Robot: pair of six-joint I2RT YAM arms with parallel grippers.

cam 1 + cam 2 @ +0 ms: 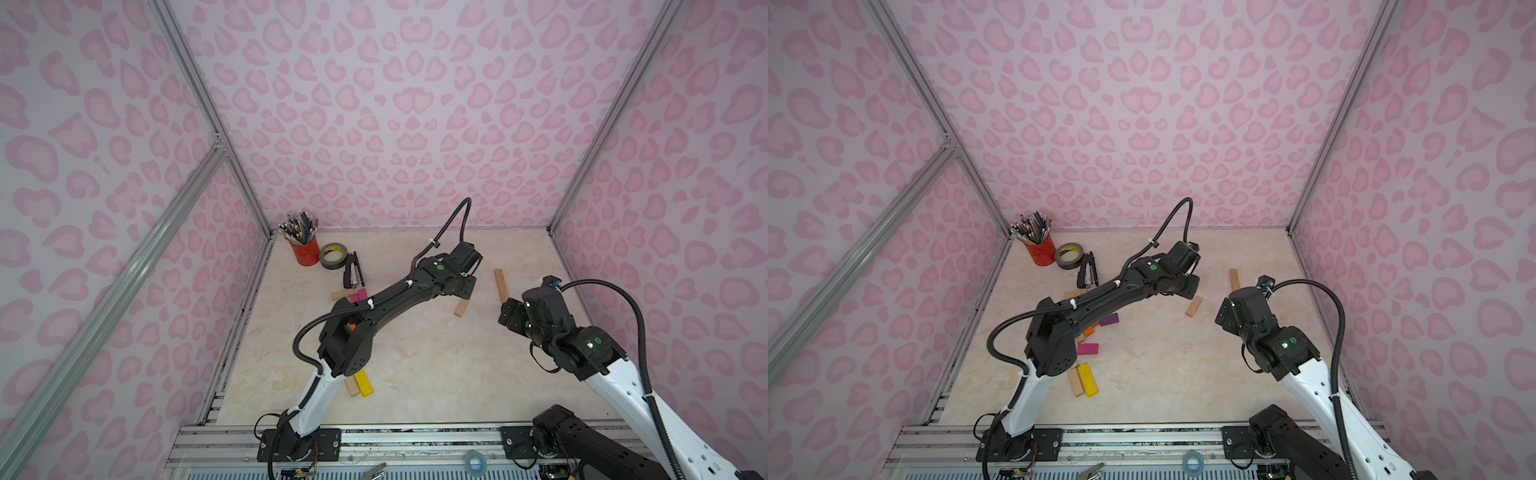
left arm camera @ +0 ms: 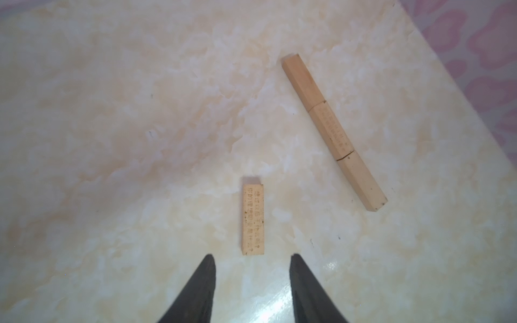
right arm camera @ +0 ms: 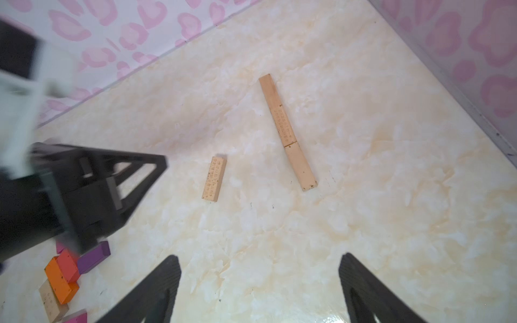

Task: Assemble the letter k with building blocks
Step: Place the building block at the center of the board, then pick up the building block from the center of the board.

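Three plain wood building blocks lie end to end in a straight row (image 2: 334,131) (image 3: 286,131) near the table's right side (image 1: 500,284). A single printed wood block (image 2: 253,219) (image 3: 214,179) lies flat to the left of that row, apart from it (image 1: 1193,308). My left gripper (image 2: 252,256) hovers just short of this block's near end, open and empty. My right gripper (image 3: 260,256) is open wide over bare table, nearer the front than the row. Purple (image 1: 1109,319), magenta (image 1: 1088,348), yellow (image 1: 1088,379), orange (image 3: 60,282) and red (image 3: 68,265) blocks lie under the left arm.
A red cup of pens (image 1: 305,251), a tape roll (image 1: 333,255) and a black stapler (image 1: 353,270) stand at the back left corner. Pink-patterned walls close off the table's back and sides. The left arm (image 1: 399,291) stretches diagonally over the coloured blocks.
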